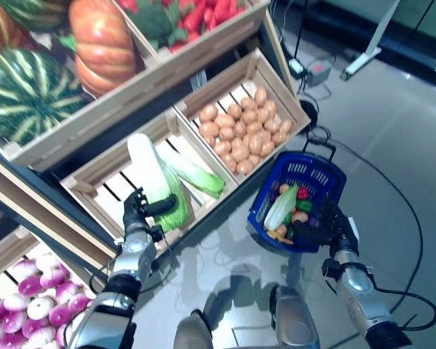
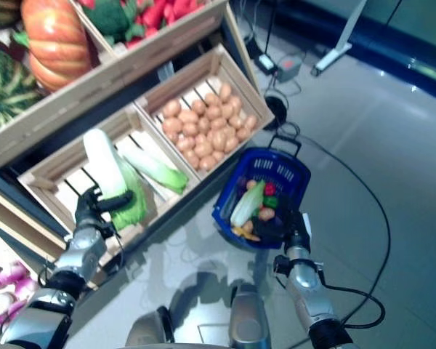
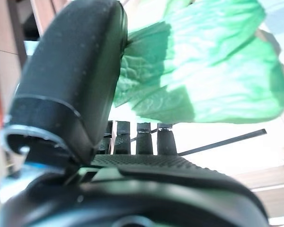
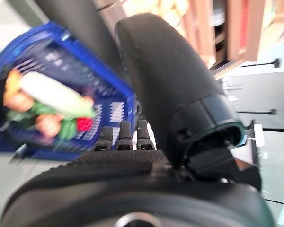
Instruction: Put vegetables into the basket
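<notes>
A long napa cabbage lies in the middle wooden crate, and a second cabbage lies beside it. My left hand is at its leafy end, thumb laid across the green leaves and fingers beneath, curled on it. The blue basket sits to the right, below the crates. It holds a pale cabbage, a red pepper and other small vegetables. My right hand is open beside the basket's near right rim.
A crate of potatoes is just right of the cabbages. Pumpkins and a striped squash fill the shelf above. Purple-white bulbs lie at lower left. A power strip and a white stand leg are on the floor behind the basket.
</notes>
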You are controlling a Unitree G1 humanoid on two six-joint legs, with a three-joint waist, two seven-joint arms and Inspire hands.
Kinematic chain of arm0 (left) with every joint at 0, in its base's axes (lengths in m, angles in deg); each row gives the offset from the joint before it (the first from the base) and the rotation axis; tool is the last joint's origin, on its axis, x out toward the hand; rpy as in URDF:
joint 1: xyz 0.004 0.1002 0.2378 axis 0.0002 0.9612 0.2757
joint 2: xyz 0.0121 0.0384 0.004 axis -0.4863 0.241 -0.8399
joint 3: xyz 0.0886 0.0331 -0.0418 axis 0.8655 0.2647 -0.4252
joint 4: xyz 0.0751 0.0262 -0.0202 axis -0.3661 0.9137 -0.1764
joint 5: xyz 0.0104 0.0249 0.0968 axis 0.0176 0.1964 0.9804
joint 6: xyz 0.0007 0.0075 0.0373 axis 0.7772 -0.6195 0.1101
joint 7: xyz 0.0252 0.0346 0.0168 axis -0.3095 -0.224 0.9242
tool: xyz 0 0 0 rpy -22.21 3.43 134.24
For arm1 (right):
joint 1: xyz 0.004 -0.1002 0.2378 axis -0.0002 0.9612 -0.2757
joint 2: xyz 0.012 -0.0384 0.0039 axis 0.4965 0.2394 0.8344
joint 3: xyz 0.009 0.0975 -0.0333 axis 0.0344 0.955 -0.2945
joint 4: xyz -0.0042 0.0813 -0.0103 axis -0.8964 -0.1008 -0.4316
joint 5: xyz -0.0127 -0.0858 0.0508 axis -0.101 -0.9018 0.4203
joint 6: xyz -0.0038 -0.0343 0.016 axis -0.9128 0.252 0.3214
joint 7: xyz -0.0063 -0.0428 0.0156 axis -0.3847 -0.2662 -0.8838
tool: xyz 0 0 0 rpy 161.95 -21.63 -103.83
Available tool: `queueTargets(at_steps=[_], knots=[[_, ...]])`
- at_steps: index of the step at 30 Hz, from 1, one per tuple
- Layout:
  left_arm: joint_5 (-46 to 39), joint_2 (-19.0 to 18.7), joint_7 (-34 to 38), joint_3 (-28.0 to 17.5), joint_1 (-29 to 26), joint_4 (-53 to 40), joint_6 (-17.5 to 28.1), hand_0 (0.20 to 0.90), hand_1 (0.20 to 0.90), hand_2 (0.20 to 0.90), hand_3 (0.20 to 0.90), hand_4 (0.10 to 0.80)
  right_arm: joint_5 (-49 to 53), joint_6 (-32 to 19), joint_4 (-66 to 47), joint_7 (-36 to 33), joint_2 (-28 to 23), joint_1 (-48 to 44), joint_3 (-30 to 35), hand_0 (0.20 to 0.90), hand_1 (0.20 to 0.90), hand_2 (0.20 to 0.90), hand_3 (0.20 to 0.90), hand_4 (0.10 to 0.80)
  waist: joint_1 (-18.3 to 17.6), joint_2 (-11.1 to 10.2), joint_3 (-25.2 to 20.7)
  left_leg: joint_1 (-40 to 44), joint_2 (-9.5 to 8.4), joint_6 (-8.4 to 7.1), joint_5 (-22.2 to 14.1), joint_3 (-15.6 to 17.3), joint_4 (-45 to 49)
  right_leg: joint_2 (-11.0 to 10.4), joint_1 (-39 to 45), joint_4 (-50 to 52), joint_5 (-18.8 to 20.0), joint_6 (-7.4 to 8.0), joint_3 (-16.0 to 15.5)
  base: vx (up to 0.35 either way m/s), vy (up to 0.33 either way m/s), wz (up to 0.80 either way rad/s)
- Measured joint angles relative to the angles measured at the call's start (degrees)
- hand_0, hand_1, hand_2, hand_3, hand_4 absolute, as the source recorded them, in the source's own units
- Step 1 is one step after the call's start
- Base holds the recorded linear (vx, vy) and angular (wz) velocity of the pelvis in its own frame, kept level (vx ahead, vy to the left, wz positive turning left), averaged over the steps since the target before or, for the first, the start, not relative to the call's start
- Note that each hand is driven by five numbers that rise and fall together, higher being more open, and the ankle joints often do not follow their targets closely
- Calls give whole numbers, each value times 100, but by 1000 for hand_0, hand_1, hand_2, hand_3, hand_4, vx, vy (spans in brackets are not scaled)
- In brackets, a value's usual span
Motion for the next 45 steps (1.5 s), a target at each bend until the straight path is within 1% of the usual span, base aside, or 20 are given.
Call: queueTargets(at_steps=[1, 3, 4, 5, 7, 9, 12, 15, 17, 20, 23, 26, 28, 31, 35, 38, 40, 45], knots=[[74, 95, 0, 12, 143, -107, 12, 300, 300, 300, 300, 400, 0, 0, -27, -19, 33, 18, 0, 900, 900, 900, 900, 800, 18, 62, -126, 182, -8, -19, 114, 1, -333, 40, 159, -253, 79, 19, -54, 148, -11, 6], [209, 173, -3, 112, 329, -282, 62, 300, 300, 300, 300, 400, 0, 0, -53, -48, 71, 25, -6, 900, 900, 900, 900, 800, 49, 109, -354, 443, -60, 17, 369, 2, -867, 79, 397, -645, 246, 88, -105, 107, -6, 13], [210, 197, -2, 111, 355, -314, 93, 300, 300, 300, 300, 400, 0, 0, -69, -55, 72, 22, -5, 900, 900, 900, 900, 800, 54, 122, -376, 517, -70, 14, 420, 0, -975, 96, 466, -745, 290, 103, -115, 106, -10, 8], [212, 232, 20, 112, 477, -511, 119, 300, 300, 300, 300, 400, 3, 6, -147, -56, 75, 25, -11, 900, 900, 900, 900, 800, 89, 154, -429, 714, -93, 49, 548, 1, -1266, 140, 666, -1026, 435, 144, -128, 84, -10, 2], [259, 255, 29, 112, 634, -781, 149, 300, 300, 300, 300, 400, 10, 6, -297, -54, 80, 53, -22, 900, 900, 900, 900, 800, 130, 197, -498, 873, -117, 72, 650, 2, -1521, 171, 858, -1382, 624, 205, -134, 55, -12, -3], [350, 272, 28, 131, 681, -933, 159, 300, 300, 300, 300, 400, 40, 6, -429, -53, 87, 105, -32, 900, 900, 900, 900, 800, 202, 199, -566, 924, -160, 114, 699, -1, -1629, 169, 977, -1638, 773, 259, -136, 42, -30, 1], [438, 279, 27, 172, 919, -1283, 206, 300, 300, 300, 300, 400, 68, 5, -537, 38, 231, 211, -51, 900, 900, 900, 900, 800, 238, 197, -772, 962, -230, 198, 828, -33, -1863, 156, 1230, -2196, 1067, 330, -253, 35, -40, 14], [710, 273, -76, 300, 1079, -1563, 211, 300, 300, 300, 300, 400, 327, 35, -621, 349, 307, 300, -80, 900, 900, 900, 900, 800, 366, 192, -838, 1113, -274, 236, 936, -49, -2093, 185, 1558, -2761, 1354, 373, -328, 16, -48, 11], [1009, 266, -261, 359, 1164, -1768, 212, 300, 300, 300, 300, 400, 531, 74, -672, 790, 319, 325, -104, 900, 900, 900, 900, 800, 383, 160, -879, 1116, -317, 256, 1010, -171, -2210, 183, 1757, -3164, 1571, 397, -443, -1, -50, 21], [1489, 205, -497, 472, 1197, -1938, 212, 300, 300, 300, 300, 400, 997, 83, -775, 1579, 325, 327, -222, 900, 900, 900, 900, 800, 537, 96, -917, 1101, -349, 262, 1100, -196, -2320, 209, 1930, -3598, 1814, 396, -532, 18, -50, 11], [1748, 143, -832, 636, 1233, -2070, 211, 300, 300, 300, 300, 400, 1324, 83, -901, 2098, 323, 322, -255, 900, 900, 900, 900, 800, 613, 64, -937, 1104, -373, 266, 1127, -279, -2340, 200, 2030, -3688, 1853, 401, -620, 30, -36, 17], [1783, 40, -1078, 787, 1235, -2109, 208, 300, 300, 300, 300, 400, 1646, 83, -1045, 2507, 326, 234, -263, 900, 900, 900, 900, 800, 674, -3, -976, 1097, -377, 258, 1140, -323, -2340, 197, 2055, -3688, 1856, 404, -660, 27, -33, 7], [1802, 20, -1175, 810, 1240, -2109, 204, 300, 300, 300, 300, 400, 1708, 86, -1117, 2594, 320, 163, -263, 900, 900, 900, 900, 800, 690, -72, -1012, 1099, -379, 254, 1146, -348, -2340, 195, 2080, -3688, 1856, 404, -692, 24, -29, 8], [2010, -12, -1323, 872, 1240, -2114, 203, 300, 300, 300, 300, 400, 2110, 90, -1179, 2676, 315, -71, -241, 900, 900, 900, 900, 800, 710, -184, -1079, 1116, -381, 250, 1158, -373, -2340, 193, 2110, -3689, 1856, 404, -711, 11, -13, 4], [2511, -186, -1471, 1239, 1240, -2274, 202, 300, 300, 300, 300, 400, 2451, 90, -1253, 2795, 316, -376, -207, 900, 900, 900, 900, 800, 810, -278, -1139, 1120, -382, 249, 1165, -387, -2341, 193, 2125, -3690, 1856, 404, -718, 0, 0, 0], [2794, -214, -1556, 1365, 1240, -2334, 202, 300, 300, 300, 300, 400, 2590, 119, -1500, 2870, 325, -430, -207, 900, 900, 900, 900, 800, 844, -283, -1142, 1107, -390, 251, 1174, -425, -2340, 187, 2126, -3689, 1857, 404, -745, 26, -2, 5], [2834, -216, -1547, 1359, 1238, -2333, 203, 300, 300, 300, 300, 400, 2631, 141, -1585, 2913, 329, -494, -207, 900, 900, 900, 900, 800, 848, -286, -1143, 1108, -389, 250, 1175, -427, -2340, 188, 2127, -3689, 1857, 404, -746, 0, 0, 0], [3287, -348, -1523, 1481, 1231, -2334, 208, 300, 300, 300, 300, 400, 2964, 342, -1642, 3047, 442, -726, -215, 900, 900, 900, 900, 800, 835, -286, -1143, 1117, -391, 250, 1176, -427, -2340, 187, 2137, -3689, 1858, 404, -746, 0, 0, 0]])
